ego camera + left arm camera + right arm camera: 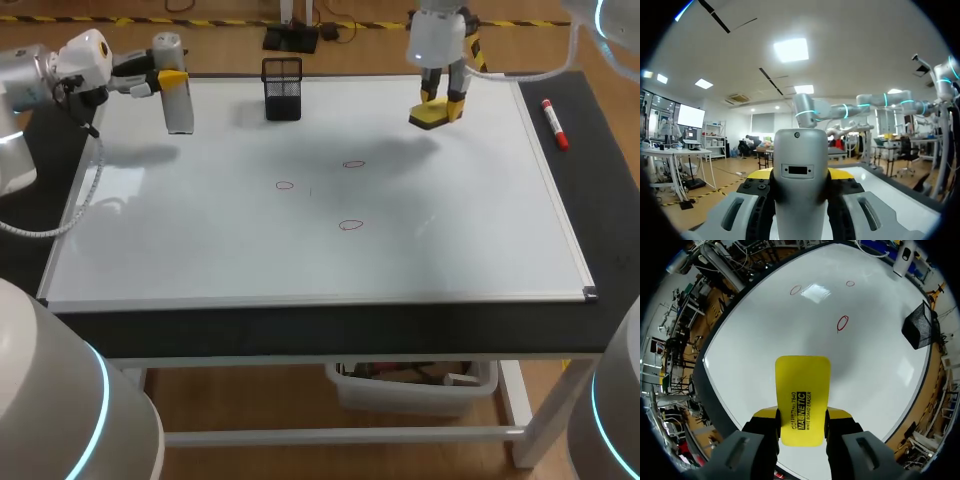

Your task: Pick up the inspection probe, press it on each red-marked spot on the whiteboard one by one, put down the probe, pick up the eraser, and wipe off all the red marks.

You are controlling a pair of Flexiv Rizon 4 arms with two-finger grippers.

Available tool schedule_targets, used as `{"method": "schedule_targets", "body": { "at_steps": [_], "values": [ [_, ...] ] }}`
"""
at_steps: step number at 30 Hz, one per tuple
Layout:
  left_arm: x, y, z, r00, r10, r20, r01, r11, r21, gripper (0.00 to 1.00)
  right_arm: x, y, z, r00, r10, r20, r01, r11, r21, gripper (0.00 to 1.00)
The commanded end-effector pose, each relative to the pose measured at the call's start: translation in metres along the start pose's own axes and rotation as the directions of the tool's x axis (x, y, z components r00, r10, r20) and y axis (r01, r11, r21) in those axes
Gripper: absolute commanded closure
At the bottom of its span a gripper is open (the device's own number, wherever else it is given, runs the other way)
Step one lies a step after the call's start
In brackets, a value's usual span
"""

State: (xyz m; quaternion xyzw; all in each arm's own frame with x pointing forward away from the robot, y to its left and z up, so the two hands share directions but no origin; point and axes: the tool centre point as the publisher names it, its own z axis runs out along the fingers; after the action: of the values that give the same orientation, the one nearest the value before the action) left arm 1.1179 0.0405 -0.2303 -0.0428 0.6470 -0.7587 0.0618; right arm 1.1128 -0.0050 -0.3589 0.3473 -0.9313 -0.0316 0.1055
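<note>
Black tabletop [300, 335] on white frame [350, 436], clear bin [400, 395] beneath

White board [200, 250] with silver frame, three thin red rings [351, 225] near its middle, yellow eraser [429, 118] with black lettering at one o'clock, black mesh cup [283, 90] at twelve, silver-grey probe [177, 105] at ten, red-and-white marker [555, 124] at two, black table [605, 190].

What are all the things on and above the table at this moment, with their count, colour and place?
table: one, black, under the whiteboard
whiteboard: one, white, flat on the table
red marks: three, red rings, around the whiteboard's middle
pen holder: one, black mesh, at the whiteboard's far edge
marker: one, white with red ends, on the table right of the whiteboard
probe: one, grey, over the far left corner
eraser: one, yellow, over the far right part
left gripper: shut on the probe
right gripper: shut on the eraser
</note>
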Motion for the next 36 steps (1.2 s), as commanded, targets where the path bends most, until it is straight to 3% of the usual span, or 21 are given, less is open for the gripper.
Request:
{"method": "schedule_targets", "body": {
  "at_steps": [1, 13, 27, 36],
  "values": [
    [0.005, -0.003, 0.002, 1.000, 0.002, 0.024, -0.002, 1.000, -0.005, 1.00, -0.002, 0.013, 0.000, 1.000, -0.020, -0.003, 0.020, 0.999, 0.036, 1.00],
    [0.005, -0.003, 0.002, 1.000, 0.002, 0.024, -0.002, 1.000, -0.005, 1.00, -0.033, 0.071, -0.001, 0.982, -0.189, 0.003, 0.187, 0.977, 0.104, 1.00],
    [0.005, -0.003, 0.002, 1.000, 0.002, 0.024, -0.002, 1.000, -0.005, 1.00, -0.081, 0.152, -0.005, 0.921, -0.389, -0.017, 0.386, 0.906, 0.173, 1.00],
    [0.005, -0.003, 0.002, 1.000, 0.002, 0.024, -0.002, 1.000, -0.005, 1.00, -0.098, 0.200, 0.006, 0.870, -0.493, -0.002, 0.485, 0.855, 0.187, 1.00]
  ]
}}
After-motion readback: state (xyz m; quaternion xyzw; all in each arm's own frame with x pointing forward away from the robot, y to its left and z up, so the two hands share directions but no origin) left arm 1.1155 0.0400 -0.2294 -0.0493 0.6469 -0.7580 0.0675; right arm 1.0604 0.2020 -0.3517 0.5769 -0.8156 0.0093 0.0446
